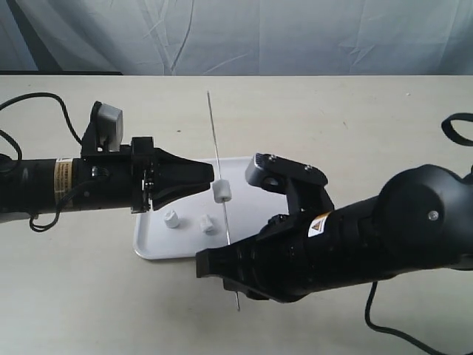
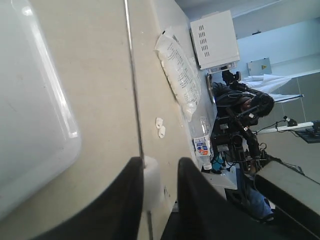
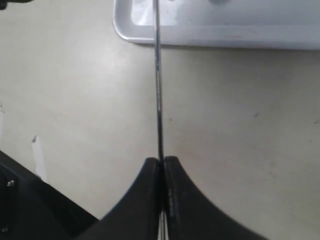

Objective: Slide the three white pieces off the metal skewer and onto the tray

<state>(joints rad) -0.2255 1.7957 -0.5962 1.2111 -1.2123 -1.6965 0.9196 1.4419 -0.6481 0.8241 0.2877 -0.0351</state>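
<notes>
The metal skewer (image 1: 219, 174) slants over the white tray (image 1: 151, 248), its far end rising past the tray's back rim. One white piece (image 1: 222, 191) is still threaded on it, above the tray. Two more white pieces (image 1: 170, 219) (image 1: 207, 223) lie loose on the tray. My left gripper (image 1: 211, 179) is part open, its fingertips just short of the threaded piece (image 2: 152, 182). My right gripper (image 3: 161, 161) is shut on the skewer (image 3: 158, 90) near its lower end, in front of the tray (image 3: 225, 32).
A black cable (image 1: 44, 100) loops over and under my left arm at far left. In the left wrist view, a clear plastic bag (image 2: 180, 70), a bottle (image 2: 202, 142), a white box (image 2: 215, 37) and two small white bits (image 2: 160, 127) lie further along the table.
</notes>
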